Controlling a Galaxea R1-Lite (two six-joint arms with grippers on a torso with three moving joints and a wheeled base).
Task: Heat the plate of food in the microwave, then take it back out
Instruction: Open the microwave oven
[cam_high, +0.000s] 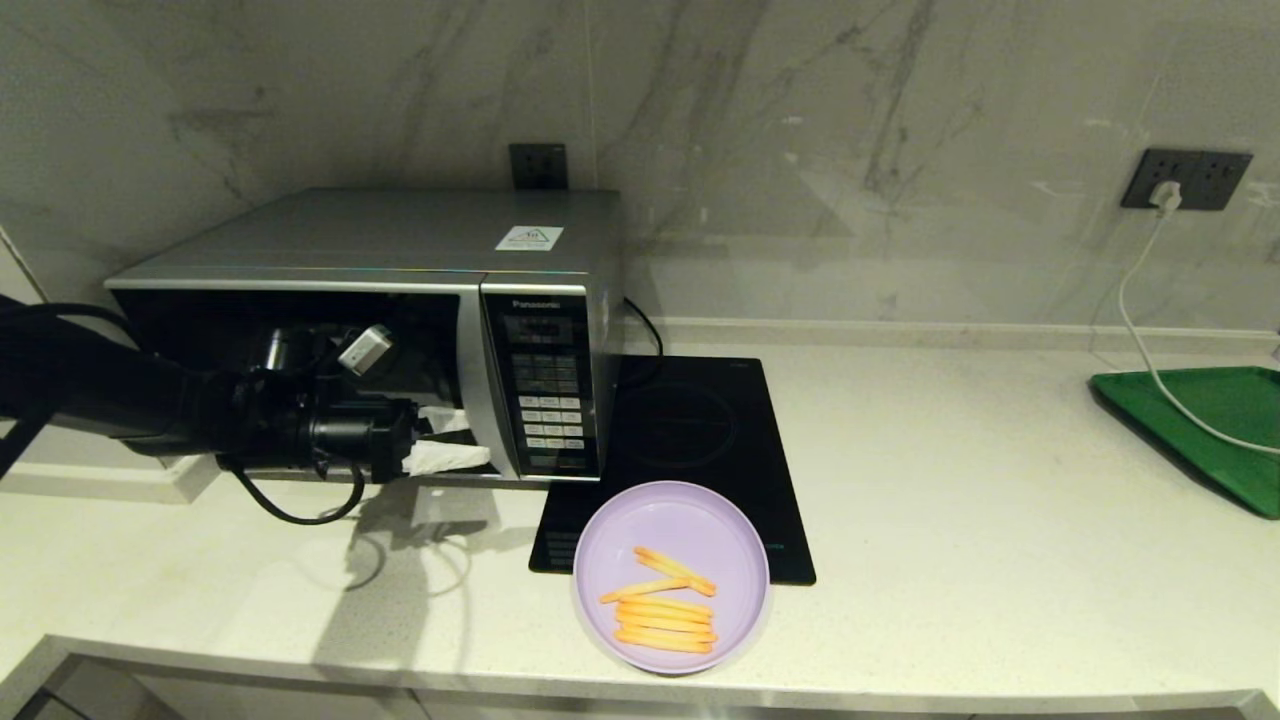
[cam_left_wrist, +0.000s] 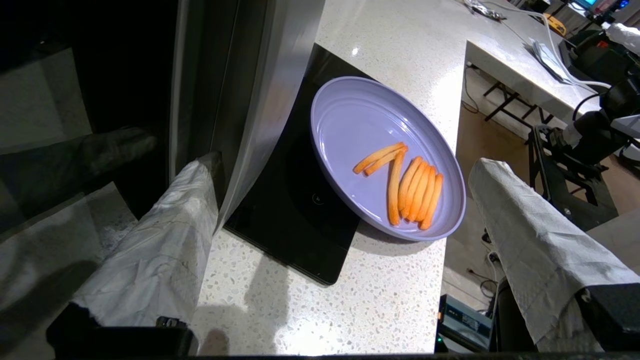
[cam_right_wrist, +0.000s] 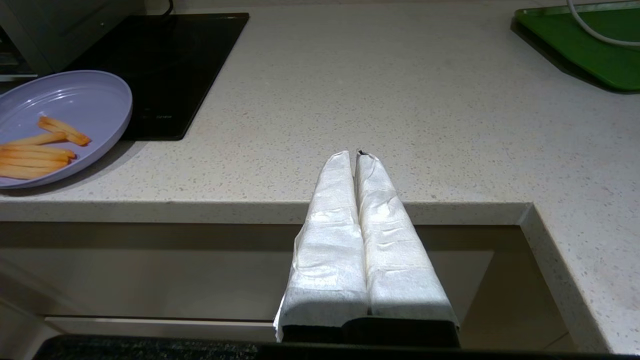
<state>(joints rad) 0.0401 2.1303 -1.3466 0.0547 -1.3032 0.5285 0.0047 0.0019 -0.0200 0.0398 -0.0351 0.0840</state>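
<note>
**The claw is at the microwave door, and the plate waits beside it**

The left claw is spread wide and holds nothing. It sits right at the front of the microwave, by the edge where the dark door meets the buttons. One finger is close to that edge; I cannot tell if it touches.

The plate of food lies on the desk, off to the side of this claw and nearer the desk's front edge, partly on the black hob. The sticks lie mostly side by side.

The right claw is squeezed together, empty, up above the desk edge. The left claw looks nearer.
</note>
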